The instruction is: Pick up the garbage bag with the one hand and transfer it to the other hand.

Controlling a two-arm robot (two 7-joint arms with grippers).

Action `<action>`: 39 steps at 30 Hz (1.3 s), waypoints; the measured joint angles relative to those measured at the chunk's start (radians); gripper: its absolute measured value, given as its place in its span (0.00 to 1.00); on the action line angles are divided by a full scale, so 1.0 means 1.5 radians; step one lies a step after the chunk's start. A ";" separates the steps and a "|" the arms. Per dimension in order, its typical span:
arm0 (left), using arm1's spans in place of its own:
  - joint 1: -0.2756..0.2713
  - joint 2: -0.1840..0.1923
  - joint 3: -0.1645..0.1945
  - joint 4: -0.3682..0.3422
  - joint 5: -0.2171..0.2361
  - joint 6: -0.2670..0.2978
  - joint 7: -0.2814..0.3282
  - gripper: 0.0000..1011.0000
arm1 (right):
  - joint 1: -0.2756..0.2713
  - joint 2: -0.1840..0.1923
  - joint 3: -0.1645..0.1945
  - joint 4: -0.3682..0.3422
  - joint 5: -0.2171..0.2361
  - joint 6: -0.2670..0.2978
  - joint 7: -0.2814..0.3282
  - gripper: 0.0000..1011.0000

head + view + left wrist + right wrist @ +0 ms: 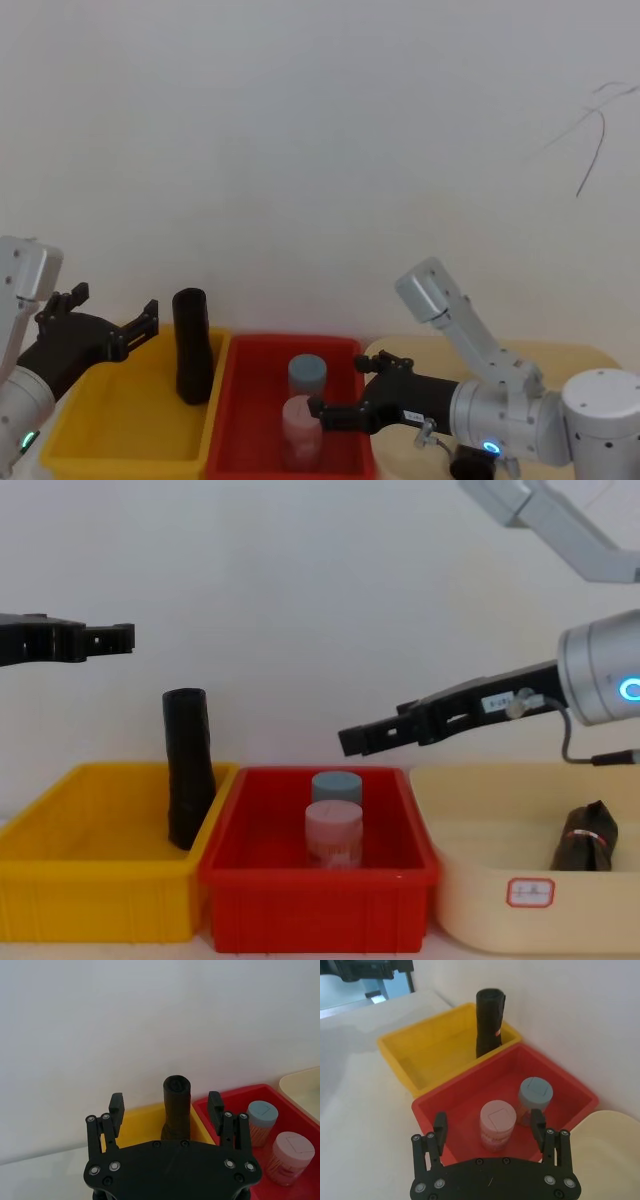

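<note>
The garbage bag (190, 345) is a thick black roll standing upright in the back right corner of the yellow bin (110, 415), leaning on its wall (187, 770). A bit of red label shows on its side in the right wrist view (487, 1022). My left gripper (110, 310), on the green-ringed arm, hovers open above the yellow bin's left side, apart from the roll (177, 1107), which stands ahead between its spread fingers. My right gripper (345, 390), on the blue-ringed arm, hangs open and empty over the red bin (455, 1105).
The red bin (310, 900) holds a blue-lidded jar (335, 785) and a pink-lidded jar (333, 835). To its right, a cream bin (520, 900) holds another black roll (585, 842) with a red-and-white band. A white wall rises right behind the bins.
</note>
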 joint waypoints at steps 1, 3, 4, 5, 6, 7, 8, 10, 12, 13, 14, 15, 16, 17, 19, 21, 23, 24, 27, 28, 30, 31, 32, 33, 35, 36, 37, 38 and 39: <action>0.000 0.000 0.000 0.000 0.000 0.000 0.000 0.99 | 0.005 -0.003 -0.004 0.007 -0.002 0.003 0.004 0.99; 0.000 0.000 0.000 0.000 0.000 0.000 0.000 0.99 | 0.012 -0.007 -0.011 0.016 -0.004 0.006 0.007 0.99; 0.000 0.000 0.000 0.000 0.000 0.000 0.000 0.99 | 0.015 -0.008 -0.013 0.019 -0.006 0.007 0.009 0.99; 0.000 0.000 0.000 0.000 0.000 0.000 0.000 0.99 | 0.018 -0.010 -0.016 0.023 -0.007 0.008 0.010 0.99; 0.000 0.000 0.000 0.000 0.000 0.000 0.000 0.99 | 0.021 -0.011 -0.019 0.026 -0.009 0.009 0.012 0.99; 0.000 0.000 0.000 0.000 0.000 0.000 0.000 0.99 | 0.026 -0.013 -0.024 0.032 -0.013 0.011 0.014 0.99; 0.000 0.000 0.000 0.000 0.000 0.000 0.000 0.99 | 0.030 -0.015 -0.027 0.036 -0.015 0.012 0.016 0.99; 0.000 0.000 0.000 0.000 0.000 0.000 0.000 0.99 | 0.040 -0.020 -0.036 0.046 -0.022 0.014 0.020 0.99; 0.000 0.000 0.000 0.000 0.000 0.000 0.000 0.99 | 0.046 -0.023 -0.042 0.053 -0.027 0.015 0.022 0.99; 0.000 0.000 0.000 0.000 0.000 0.000 0.000 0.99 | 0.052 -0.026 -0.048 0.059 -0.033 0.016 0.025 0.99; 0.000 0.000 0.000 0.000 0.000 0.000 0.000 0.99 | 0.056 -0.029 -0.051 0.064 -0.036 0.016 0.026 0.99; 0.000 0.000 0.000 0.000 0.000 0.000 0.000 0.99 | 0.064 -0.034 -0.058 0.073 -0.042 0.016 0.028 0.99; 0.000 0.000 0.000 0.000 0.000 0.000 0.000 0.99 | 0.064 -0.034 -0.058 0.073 -0.042 0.016 0.028 0.99; 0.000 0.000 0.000 0.000 0.000 0.000 0.000 0.99 | 0.070 -0.038 -0.063 0.081 -0.047 0.016 0.031 0.99; 0.000 0.000 0.000 0.000 0.000 0.000 0.000 0.99 | 0.076 -0.042 -0.068 0.090 -0.052 0.016 0.032 0.99; 0.000 0.000 0.000 0.000 0.000 0.000 0.000 0.99 | 0.086 -0.049 -0.075 0.103 -0.060 0.016 0.034 0.99; 0.000 0.000 0.000 0.000 0.000 0.000 0.000 0.99 | 0.093 -0.055 -0.081 0.115 -0.067 0.014 0.036 0.99; 0.000 0.000 0.000 0.000 0.000 0.000 0.000 0.99 | 0.095 -0.057 -0.082 0.119 -0.068 0.013 0.036 0.99; 0.000 0.000 0.000 0.000 0.000 0.000 0.000 0.99 | 0.103 -0.065 -0.087 0.134 -0.076 0.011 0.036 0.99; 0.000 0.000 0.000 0.000 0.000 0.000 0.000 0.99 | 0.105 -0.067 -0.089 0.139 -0.078 0.010 0.036 0.99; 0.000 0.000 0.000 0.000 0.000 0.000 0.000 0.99 | 0.110 -0.073 -0.091 0.150 -0.082 0.007 0.036 0.99; 0.000 0.000 0.000 0.000 0.000 0.000 0.000 0.99 | 0.112 -0.075 -0.092 0.154 -0.083 0.006 0.036 0.99; 0.000 0.000 0.000 0.000 0.000 0.000 0.000 0.99 | 0.113 -0.076 -0.093 0.158 -0.084 0.006 0.036 0.99; 0.000 0.000 0.000 0.000 0.000 0.000 0.000 0.99 | 0.115 -0.079 -0.094 0.165 -0.087 0.004 0.036 0.99; 0.000 0.000 0.000 0.000 0.000 0.000 0.000 0.99 | 0.117 -0.083 -0.094 0.173 -0.088 0.002 0.036 0.99; 0.000 0.000 0.000 0.000 0.000 0.000 0.000 0.99 | 0.119 -0.086 -0.095 0.178 -0.090 0.001 0.036 0.99; 0.000 0.000 0.000 0.000 0.000 0.000 0.000 0.99 | 0.120 -0.088 -0.095 0.182 -0.090 0.000 0.036 0.99; 0.000 0.000 0.000 0.000 0.000 0.000 0.000 0.99 | 0.121 -0.089 -0.096 0.186 -0.091 -0.001 0.036 0.99; 0.000 0.000 0.000 0.000 0.000 0.000 0.000 0.99 | 0.123 -0.093 -0.096 0.194 -0.092 -0.004 0.037 0.99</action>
